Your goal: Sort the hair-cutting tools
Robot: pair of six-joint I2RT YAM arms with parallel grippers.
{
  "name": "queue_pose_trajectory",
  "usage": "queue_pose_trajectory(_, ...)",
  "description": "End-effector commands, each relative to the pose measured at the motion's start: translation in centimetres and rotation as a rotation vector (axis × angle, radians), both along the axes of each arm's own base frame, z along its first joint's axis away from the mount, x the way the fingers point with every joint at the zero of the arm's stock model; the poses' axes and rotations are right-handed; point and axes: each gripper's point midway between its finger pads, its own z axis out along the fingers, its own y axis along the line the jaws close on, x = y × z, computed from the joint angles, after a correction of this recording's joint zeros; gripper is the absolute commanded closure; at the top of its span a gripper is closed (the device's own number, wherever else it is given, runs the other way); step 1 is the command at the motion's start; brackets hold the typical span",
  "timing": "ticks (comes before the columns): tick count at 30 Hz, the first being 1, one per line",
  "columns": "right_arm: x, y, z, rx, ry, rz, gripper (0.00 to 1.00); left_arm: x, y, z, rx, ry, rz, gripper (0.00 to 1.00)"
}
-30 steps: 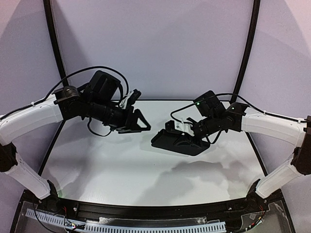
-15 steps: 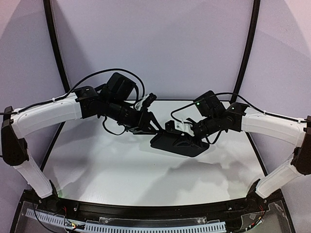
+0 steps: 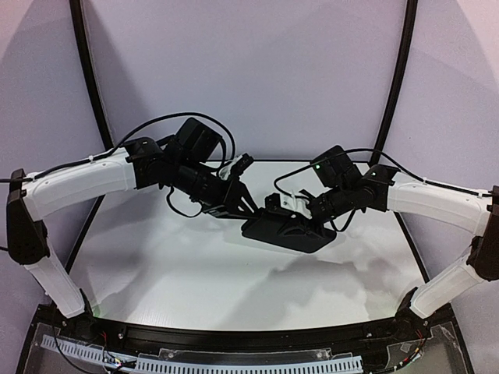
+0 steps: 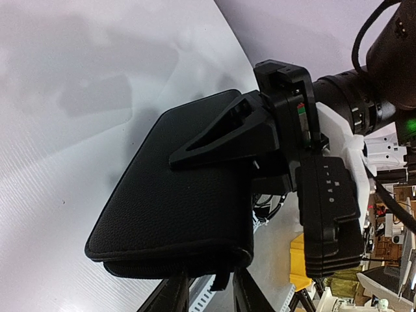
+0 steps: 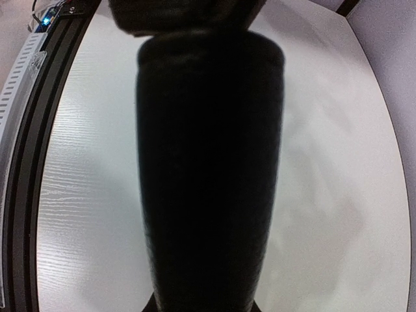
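No scissors or combs are in view. A flat black zip case (image 3: 284, 230) hangs above the white table (image 3: 171, 265), closed. My right gripper (image 3: 290, 208) is shut on the case's far edge and holds it tilted. In the right wrist view the case (image 5: 208, 162) fills the middle and hides the fingers. My left gripper (image 3: 251, 210) is open at the case's left corner. In the left wrist view its fingers (image 4: 170, 296) stand apart on either side of the small zip pull (image 4: 221, 281) below the case (image 4: 175, 195), and I cannot tell whether they touch it.
The black frame rail (image 3: 234, 336) runs along the near table edge. Black curved posts (image 3: 87, 70) stand at the back left and back right. The right arm's wrist block (image 4: 328, 214) is close beside the left gripper.
My left arm has swung right and forward, and its open fingers have come up to the case's left corner. The right arm and the case have stayed still.
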Motion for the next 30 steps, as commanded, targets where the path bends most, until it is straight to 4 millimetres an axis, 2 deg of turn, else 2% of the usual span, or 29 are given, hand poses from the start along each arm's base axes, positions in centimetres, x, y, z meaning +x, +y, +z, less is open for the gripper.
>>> queue_pose_trajectory(1,0.2,1.2,3.1,0.089,-0.048,0.02,1.0,-0.2,-0.6,0.9,-0.027,0.001,-0.027,0.77)
queue_pose_trajectory(6,0.2,1.2,2.9,0.082,-0.039,0.022,1.0,-0.1,-1.1,0.7,-0.03,0.009,-0.03,0.84)
queue_pose_trajectory(8,0.2,1.2,2.8,0.081,-0.037,0.025,1.0,0.1,-1.1,0.6,-0.017,0.0,-0.024,0.95)
queue_pose_trajectory(9,0.1,1.3,2.7,0.08,-0.035,0.027,1.0,0.2,-1.0,0.6,-0.007,-0.002,-0.02,0.97)
queue_pose_trajectory(13,0.3,1.1,2.3,0.061,-0.039,0.018,1.0,0.4,-0.7,0.6,0.02,-0.023,-0.009,0.99)
queue_pose_trajectory(15,0.7,0.7,2.1,0.04,-0.055,0.001,1.0,1.4,0.3,-0.1,0.087,-0.052,0.053,0.99)
queue_pose_trajectory(18,1.7,-0.3,1.4,-0.017,-0.11,-0.048,1.0,2.4,4.7,-2.2,0.325,-0.063,0.182,0.99)
queue_pose_trajectory(20,2.7,-1.4,1.0,-0.07,-0.163,-0.095,1.0,3.4,8.7,-3.7,0.513,-0.089,0.31,0.99)
queue_pose_trajectory(22,3.3,-2.2,0.6,-0.112,-0.199,-0.121,1.0,2.9,12.4,-4.8,0.669,-0.067,0.37,0.99)
queue_pose_trajectory(24,3.6,-2.7,0.3,-0.144,-0.216,-0.131,1.0,2.1,15.1,-5.2,0.764,-0.049,0.407,0.99)
queue_pose_trajectory(27,3.9,-3.0,-0.2,-0.174,-0.223,-0.14,1.0,1.2,18.2,-5.2,0.871,-0.04,0.456,0.99)
queue_pose_trajectory(30,3.9,-2.9,0.2,-0.156,-0.231,-0.139,1.0,0.8,19.3,-5.6,0.91,-0.027,0.477,0.99)
